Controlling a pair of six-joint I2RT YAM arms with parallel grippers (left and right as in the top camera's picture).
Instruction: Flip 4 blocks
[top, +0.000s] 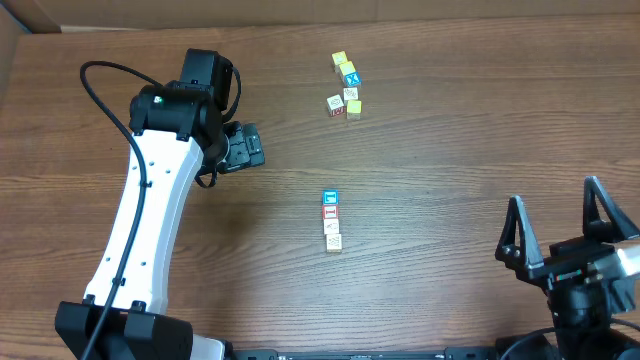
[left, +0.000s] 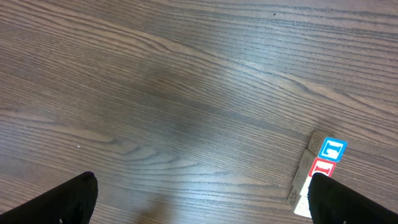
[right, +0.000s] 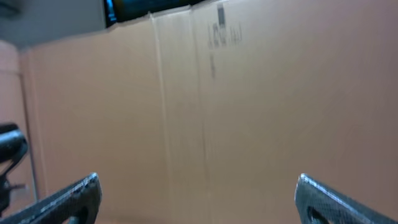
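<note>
Four small blocks lie in a short touching row (top: 331, 221) at mid-table, running front to back: a blue-topped one (top: 330, 199), a red-topped one (top: 330, 212), then two cream ones. The left wrist view catches the blue (left: 331, 149) and red (left: 323, 168) tops at its right edge, beside my right-hand finger. My left gripper (top: 248, 148) (left: 205, 202) hovers open over bare wood, left of and behind the row, holding nothing. At the front right corner my right gripper (top: 553, 197) (right: 199, 199) stands open and empty, far from the blocks.
A separate cluster of small cubes (top: 345, 85), some yellow-topped, sits at the back of the table. A cardboard wall (right: 249, 106) fills the right wrist view. A black cable (top: 100, 90) loops off the left arm.
</note>
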